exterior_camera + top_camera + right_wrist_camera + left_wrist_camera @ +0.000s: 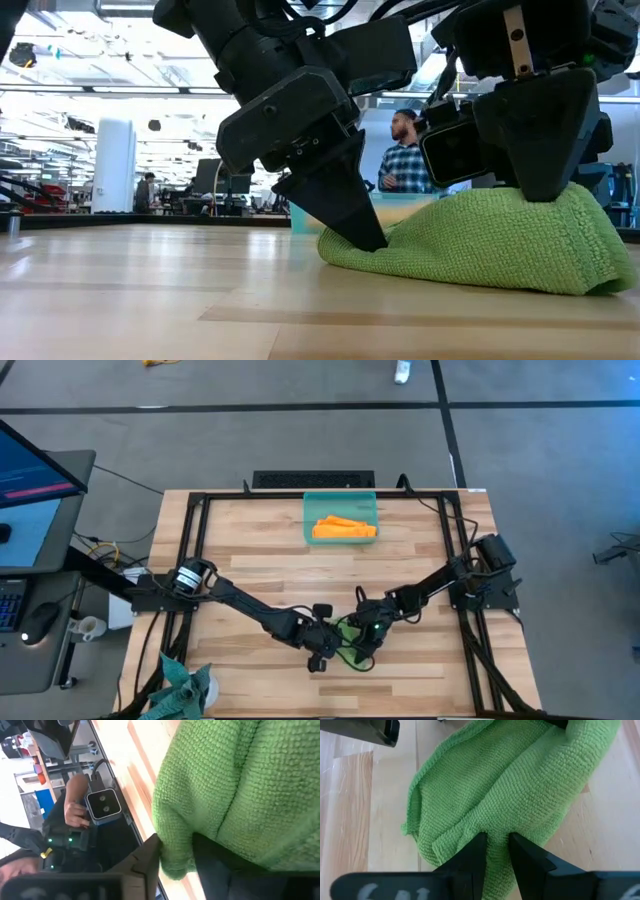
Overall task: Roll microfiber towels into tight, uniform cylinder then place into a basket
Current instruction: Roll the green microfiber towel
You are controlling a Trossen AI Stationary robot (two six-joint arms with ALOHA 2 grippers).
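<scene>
A wooden bench (pixel 250 540) seen from above, with two dark robot arms reaching inward to meet near its front edge. At the far edge, well beyond both grippers, sits the teal plastic basket (pixel 340 503). An orange towel (pixel 344 529) already lies inside it as a loose roll, its long axis running along the basket's longer side. That half of the job looks finished.

The lime green towel (pixel 490 240) is still on the bench, bunched into a low mound directly under the two grippers. It is not yet a tight cylinder: the cloth is folded over itself and lumpy. In the left wrist view its longer run stretches away from the left gripper, roughly in line with that arm's reach.

The left gripper (pixel 495 847) presses down at the near end of the mound, its fingers set narrowly apart and pinching a ridge of green cloth between them. The right gripper (pixel 176 857) sits on top of the other end of the mound, with a fold of cloth lying between its fingers; whether it is gripping or letting go cannot be told.

Still to do, by my reading: tighten the green roll, then carry it to the basket.
</scene>
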